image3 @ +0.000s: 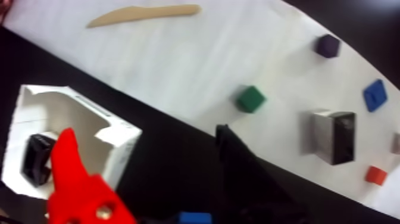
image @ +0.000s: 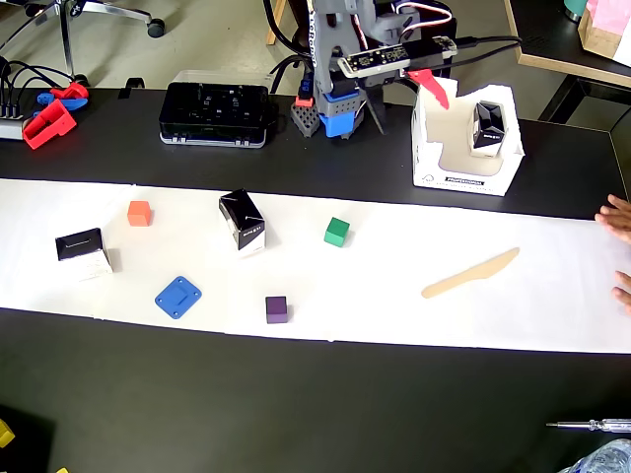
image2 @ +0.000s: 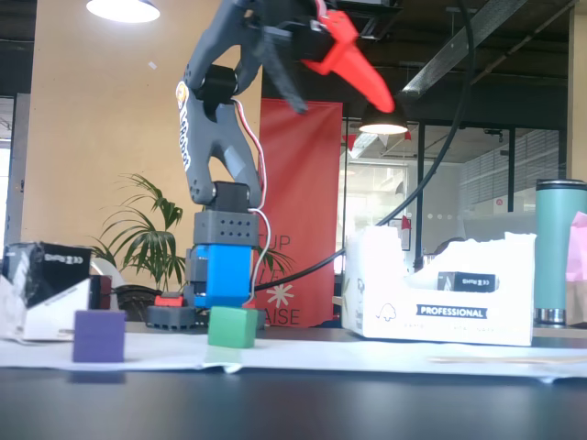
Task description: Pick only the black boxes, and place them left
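The gripper (image: pixel 434 84) hangs high in the upper right of the overhead view, over the torn white carton (image: pixel 424 148) that stands on the dark table there. Its fingers are spread wide and hold nothing — in the wrist view the red finger (image3: pixel 74 179) sits at lower left and the black finger (image3: pixel 238 158) well to its right, with bare table between them.

Inside that carton lies one black box (image: pixel 489 126), tipped on its side; the carton's cut-away front leaves it reachable from above.

Two more black boxes are out on the white paper strip (image: pixel 394 296): one at the left edge of the overhead view (image: pixel 81 246), another near the middle (image: pixel 243 221), turned at an angle. The one at far left seems already where the task wants it.

The orange cube (image: pixel 139 213), green cube (image: pixel 337 232), purple cube (image: pixel 277 309), blue plate (image: pixel 177 297) and wooden knife (image: pixel 471 274) lie scattered between — distractors to leave alone.

A person's hand (image: pixel 619 219) rests at the right edge.
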Controlling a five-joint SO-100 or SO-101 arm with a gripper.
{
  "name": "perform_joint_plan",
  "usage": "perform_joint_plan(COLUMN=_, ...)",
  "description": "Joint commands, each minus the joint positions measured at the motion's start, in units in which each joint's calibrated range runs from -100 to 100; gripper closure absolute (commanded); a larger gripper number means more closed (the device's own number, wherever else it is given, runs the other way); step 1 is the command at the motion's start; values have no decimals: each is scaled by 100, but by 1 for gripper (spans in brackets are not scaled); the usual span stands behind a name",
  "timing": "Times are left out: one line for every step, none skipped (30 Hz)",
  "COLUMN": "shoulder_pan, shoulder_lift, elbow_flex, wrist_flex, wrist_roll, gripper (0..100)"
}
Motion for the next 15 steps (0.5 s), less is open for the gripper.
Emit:
perform_joint_plan(shoulder_pan=1222, shoulder_lift=-297, elbow_flex=-142, wrist_flex=83, wrist_roll=611, gripper=58)
perform_joint_plan(shoulder_pan=1438, shoulder_lift=-297, elbow_flex=-133, wrist_flex=83, wrist_roll=737, gripper=58)
perform_joint_plan(shoulder_pan=1664, shoulder_lift=-297, elbow_flex=-142, wrist_flex=83, wrist_roll=868, gripper=58)
perform_joint_plan(shoulder_pan=1871, shoulder_lift=-297, elbow_flex=-142, wrist_flex=67, wrist_roll=989, gripper=58)
perform_joint_plan(shoulder_pan=2071, shoulder_lift=-289, elbow_flex=-133, wrist_flex=19, wrist_roll=1084, gripper=58)
perform_joint_plan(shoulder_pan=2253, shoulder_lift=-289, elbow_flex=-80, wrist_flex=-100, wrist_roll=1158, gripper=58)
perform_joint_plan(shoulder_pan=2408, shoulder_lift=-274, elbow_flex=-62, wrist_flex=-243, wrist_roll=1211, gripper=58)
perform_joint_plan(shoulder_pan=2504, shoulder_lift=-234, elbow_flex=-9, wrist_flex=-378, wrist_roll=1221, gripper=58)
perform_joint_plan(shoulder_pan=2616, shoulder_lift=-187, elbow_flex=62, wrist_flex=-553, wrist_roll=1242, gripper=58)
perform_joint_plan(shoulder_pan=2694, shoulder_lift=-131, elbow_flex=115, wrist_flex=-720, wrist_roll=1274, gripper=58)
perform_joint_plan(shoulder_pan=2781, shoulder_lift=-68, elbow_flex=151, wrist_flex=-871, wrist_roll=1311, gripper=58)
perform_joint_plan(shoulder_pan=2868, shoulder_lift=-5, elbow_flex=168, wrist_flex=-1030, wrist_roll=1353, gripper=58)
perform_joint_plan(shoulder_pan=2937, shoulder_lift=82, elbow_flex=204, wrist_flex=-1173, wrist_roll=1389, gripper=57)
perform_joint_plan(shoulder_pan=3015, shoulder_lift=185, elbow_flex=239, wrist_flex=-1300, wrist_roll=1421, gripper=57)
perform_joint_plan(shoulder_pan=3067, shoulder_lift=288, elbow_flex=248, wrist_flex=-1404, wrist_roll=1447, gripper=55)
